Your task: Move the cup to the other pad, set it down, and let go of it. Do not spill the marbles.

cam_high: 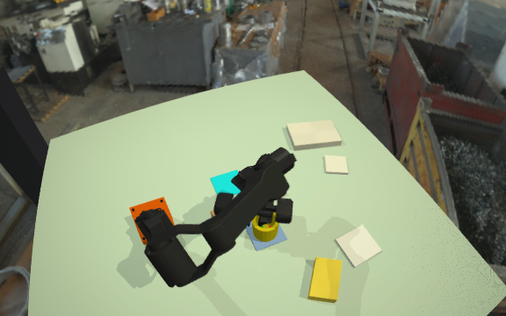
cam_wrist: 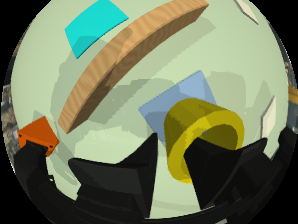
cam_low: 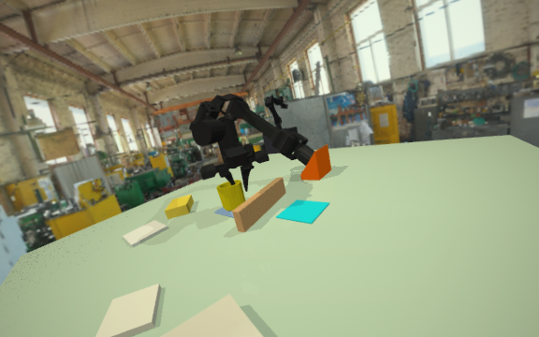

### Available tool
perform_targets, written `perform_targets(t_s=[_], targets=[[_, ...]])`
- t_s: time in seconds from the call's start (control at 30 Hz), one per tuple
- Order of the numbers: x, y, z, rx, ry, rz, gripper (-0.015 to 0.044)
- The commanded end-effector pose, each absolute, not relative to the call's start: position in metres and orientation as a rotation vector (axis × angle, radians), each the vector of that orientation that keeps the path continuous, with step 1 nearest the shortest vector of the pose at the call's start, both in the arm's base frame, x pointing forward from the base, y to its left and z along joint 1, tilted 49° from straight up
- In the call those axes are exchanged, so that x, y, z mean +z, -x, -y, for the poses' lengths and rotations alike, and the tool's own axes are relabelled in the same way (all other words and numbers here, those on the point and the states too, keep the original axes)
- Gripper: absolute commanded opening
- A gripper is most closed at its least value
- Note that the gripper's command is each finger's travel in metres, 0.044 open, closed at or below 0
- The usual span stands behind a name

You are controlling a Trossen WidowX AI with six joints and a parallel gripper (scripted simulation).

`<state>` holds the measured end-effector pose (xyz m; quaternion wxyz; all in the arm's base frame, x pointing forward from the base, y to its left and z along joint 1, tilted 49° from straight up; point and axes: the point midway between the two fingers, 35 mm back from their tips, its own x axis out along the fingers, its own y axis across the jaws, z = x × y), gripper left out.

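One step is in hand, the grasp: the yellow cup (cam_high: 265, 235) (cam_low: 230, 197) (cam_wrist: 175, 122) stands on the blue pad (cam_high: 258, 245) (cam_low: 223, 212) (cam_wrist: 154, 107), and the arm has its jaws low over the rim. They are part-way drawn together but not clenched, with a gap between them, and nothing looks gripped. In the wrist view one fingertip (cam_wrist: 194, 150) reaches into the cup's mouth while the other (cam_wrist: 153, 145) is outside, so the wall lies between them; whether either touches it, I cannot tell. Bits of colour in the mouth look to be the marbles (cam_high: 263, 226) (cam_wrist: 204, 132). The next move, as I judge it, is to finish closing on that wall, gently and squarely, since a lopsided pinch could tip or drag the cup. After that comes a straight, level lift off the desk (cam_high: 104, 167) (cam_low: 391, 243) (cam_wrist: 40, 85), high enough to pass the wooden bar (cam_low: 259, 206) (cam_wrist: 100, 80) standing between the two pads. The cyan pad (cam_high: 223, 182) (cam_low: 303, 212) (cam_wrist: 95, 27) beyond it is the likely goal; carrying, setting down and letting go all remain, and tilt is the chief danger.
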<state>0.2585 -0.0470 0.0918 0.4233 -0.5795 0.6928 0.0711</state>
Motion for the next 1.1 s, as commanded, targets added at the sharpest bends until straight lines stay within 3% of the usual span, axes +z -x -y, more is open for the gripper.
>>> perform_targets(t_s=[0.0,0.37,1.07], targets=[[0.092,-0.258,0.047,0.177,1.449,-1.734,0.0087],[0.092,-0.258,0.047,0.177,1.449,-1.734,0.0],[0.126,-0.261,0.007,0.183,1.451,-1.734,0.0]])
